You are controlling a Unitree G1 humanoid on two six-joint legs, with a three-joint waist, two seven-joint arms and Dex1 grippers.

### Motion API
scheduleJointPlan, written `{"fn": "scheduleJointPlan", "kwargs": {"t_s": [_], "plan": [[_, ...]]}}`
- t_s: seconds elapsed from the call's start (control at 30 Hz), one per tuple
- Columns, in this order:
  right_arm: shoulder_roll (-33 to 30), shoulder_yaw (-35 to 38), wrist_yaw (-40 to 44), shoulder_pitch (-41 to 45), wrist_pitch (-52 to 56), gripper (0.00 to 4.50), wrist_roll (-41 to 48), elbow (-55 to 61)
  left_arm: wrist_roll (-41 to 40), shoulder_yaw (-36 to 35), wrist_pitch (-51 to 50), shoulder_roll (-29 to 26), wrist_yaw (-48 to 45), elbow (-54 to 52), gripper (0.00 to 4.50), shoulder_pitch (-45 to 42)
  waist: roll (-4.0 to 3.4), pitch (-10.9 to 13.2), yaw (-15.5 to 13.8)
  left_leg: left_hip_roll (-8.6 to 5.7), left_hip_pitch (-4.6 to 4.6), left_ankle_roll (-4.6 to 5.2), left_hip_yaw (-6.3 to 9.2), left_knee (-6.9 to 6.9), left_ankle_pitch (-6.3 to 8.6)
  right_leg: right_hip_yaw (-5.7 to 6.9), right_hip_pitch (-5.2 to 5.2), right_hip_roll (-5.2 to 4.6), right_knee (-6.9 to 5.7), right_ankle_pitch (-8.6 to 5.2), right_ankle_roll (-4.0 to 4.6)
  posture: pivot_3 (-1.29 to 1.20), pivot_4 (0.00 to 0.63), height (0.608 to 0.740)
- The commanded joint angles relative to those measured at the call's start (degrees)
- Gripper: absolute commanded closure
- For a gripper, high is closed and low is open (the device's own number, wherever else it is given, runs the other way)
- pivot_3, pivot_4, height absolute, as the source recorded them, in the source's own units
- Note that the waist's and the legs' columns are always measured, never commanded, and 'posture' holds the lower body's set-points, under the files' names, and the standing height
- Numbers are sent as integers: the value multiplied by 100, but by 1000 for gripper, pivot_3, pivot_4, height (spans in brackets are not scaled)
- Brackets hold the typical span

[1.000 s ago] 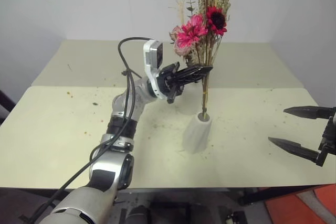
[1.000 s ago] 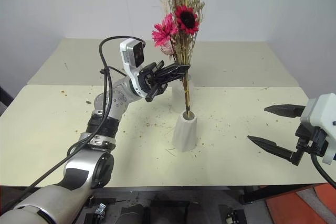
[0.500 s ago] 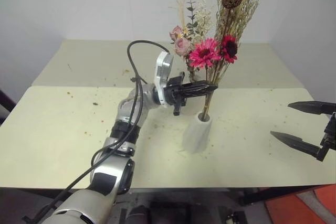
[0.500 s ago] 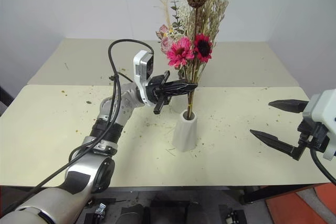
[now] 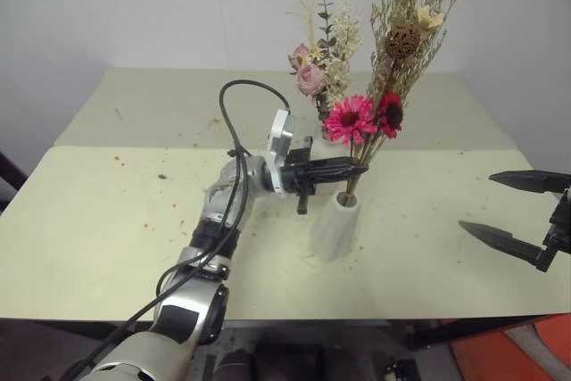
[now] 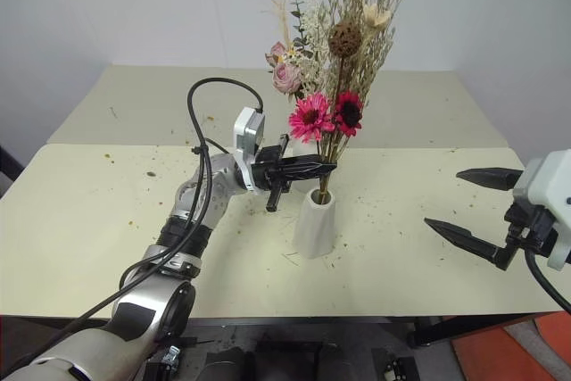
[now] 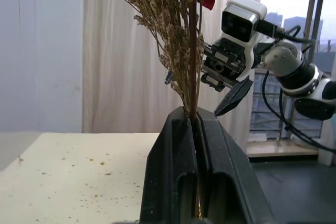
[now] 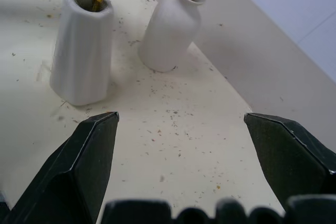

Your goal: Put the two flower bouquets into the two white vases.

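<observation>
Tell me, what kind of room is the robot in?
Probably a lab or test room, not a home. There are bare white walls, plain cream tables pushed together and speckled with dried flower bits, and in the left wrist view a long pale curtain beside a window.

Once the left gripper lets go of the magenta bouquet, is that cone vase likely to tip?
Possibly. The magenta bouquet stands far taller than the cone vase and leans right, so it looks top-heavy. The vase widens toward its base, which should help. The dried sprays look light, so the load is probably small. The left gripper is shut on the stems just above the rim.
</observation>
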State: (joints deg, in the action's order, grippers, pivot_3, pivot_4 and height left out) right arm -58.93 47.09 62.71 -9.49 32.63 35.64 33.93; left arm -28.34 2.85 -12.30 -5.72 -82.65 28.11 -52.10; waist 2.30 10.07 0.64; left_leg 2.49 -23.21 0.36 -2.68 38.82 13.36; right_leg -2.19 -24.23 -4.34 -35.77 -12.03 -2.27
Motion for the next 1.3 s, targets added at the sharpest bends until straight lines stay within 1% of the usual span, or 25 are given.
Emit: {"fn": "scheduleJointPlan", "kwargs": {"t_s": [0.03,0.13,0.3,0.37,0.4,0.43,0.57,0.63,0.7,0.87,1.07,1.17,1.3], "plan": [[-4,452,296,-39,-23,0,331,108,-14,95,25,-78,-156,-280,4465,55,0,0,4,0,0,0,0,0,0,0,0,0,0,0,0,0,150,740],[-19,476,367,-58,-90,0,327,100,-55,83,-21,-105,-127,-313,3765,64,0,0,2,0,2,0,1,3,0,0,2,1,-2,0,-1,0,150,740],[-33,423,366,-16,-126,0,248,63,-26,103,-20,-234,-158,-461,2196,110,-1,0,4,0,1,1,1,2,1,0,1,1,-1,-1,-1,0,150,740],[-37,412,367,-7,-135,0,235,53,72,174,37,-365,-151,-652,1583,191,-1,0,7,1,1,1,1,2,1,0,1,1,-1,0,-1,0,150,740],[-40,409,367,-4,-135,0,229,47,91,205,-41,-455,-122,-778,1188,218,-1,-1,7,1,2,1,1,3,1,0,2,1,-1,0,0,0,150,740],[-47,408,363,-10,-134,0,205,45,132,248,-152,-574,-68,-916,947,239,-2,-1,7,1,2,1,1,2,1,0,2,1,-2,0,0,0,150,740],[-52,408,343,-21,-127,0,158,49,550,448,-268,-1205,185,-1348,947,437,-4,-2,11,1,4,1,1,3,1,-1,2,1,-4,0,-1,0,150,740],[-57,407,305,-13,-100,0,149,51,677,433,-231,-1505,301,-1525,947,573,-5,-3,14,2,5,1,0,2,1,-2,2,1,-4,0,-1,0,150,740],[-65,403,294,-17,-100,0,125,46,615,306,-233,-1751,308,-1685,947,697,-5,-3,5,3,5,1,0,2,1,-1,1,1,-4,0,-1,0,150,740],[-127,464,404,-29,-81,0,139,-53,385,-268,-239,-2642,341,-2170,947,1027,-5,-3,12,7,4,1,-2,2,1,0,-2,2,-4,0,0,0,150,740],[-237,543,698,-69,-231,0,13,-385,7,-1299,-483,-3627,670,-2805,947,1648,-7,-4,8,12,7,1,-7,2,1,1,0,2,-4,-1,0,0,150,740],[-345,461,803,32,-366,0,-89,-665,-155,-1796,-624,-4087,838,-3174,947,2041,-7,-4,8,13,9,1,-10,2,1,1,1,2,-3,-2,0,0,150,740],[-501,208,993,268,-625,0,-159,-1147,-428,-2432,-872,-4560,1016,-3718,947,2600,-7,-4,10,17,11,1,-16,1,1,1,1,1,-4,-7,-7,0,150,740]]}}
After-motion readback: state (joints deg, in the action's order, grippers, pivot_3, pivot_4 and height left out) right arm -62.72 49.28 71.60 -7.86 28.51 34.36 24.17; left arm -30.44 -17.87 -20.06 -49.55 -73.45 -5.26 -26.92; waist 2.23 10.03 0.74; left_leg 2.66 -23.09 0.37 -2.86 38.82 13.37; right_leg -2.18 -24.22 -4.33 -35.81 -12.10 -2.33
